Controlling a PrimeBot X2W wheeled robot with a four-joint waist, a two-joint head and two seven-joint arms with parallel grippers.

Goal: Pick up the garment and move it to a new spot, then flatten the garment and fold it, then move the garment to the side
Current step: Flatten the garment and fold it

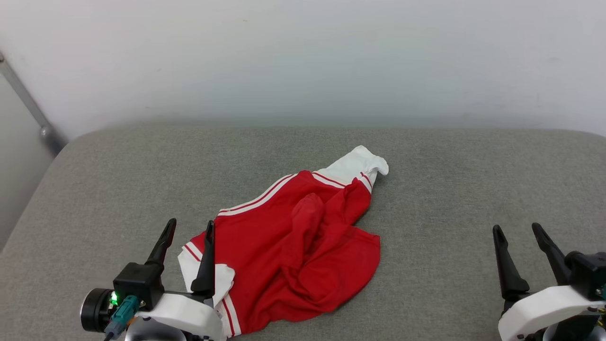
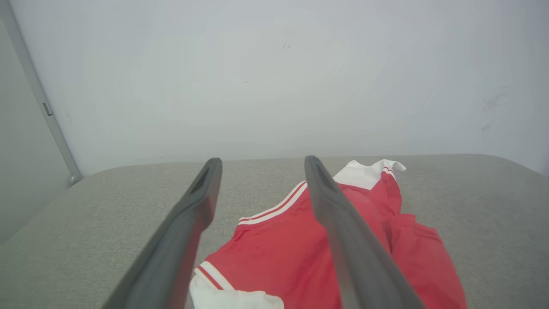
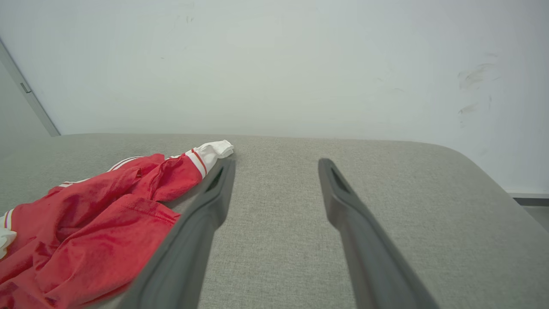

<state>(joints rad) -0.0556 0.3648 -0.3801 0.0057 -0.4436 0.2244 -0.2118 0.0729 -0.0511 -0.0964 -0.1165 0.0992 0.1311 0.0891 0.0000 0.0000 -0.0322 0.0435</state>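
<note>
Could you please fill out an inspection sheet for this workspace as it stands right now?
Surface: grey fabric-covered pad with rounded corners.
Job's things: red garment lies crumpled, neither flattened nor folded. One white sleeve end points toward the wall, another lies by the left claw.
Clutter: nothing seen.
Claws: left claw open, at the garment's near white sleeve end, gripping nothing. Right claw open, apart from the garment, over bare fabric.
Cables: teal plug with a dark lead at the left wrist.
Surroundings: white wall behind; grey metal bar at the left.
</note>
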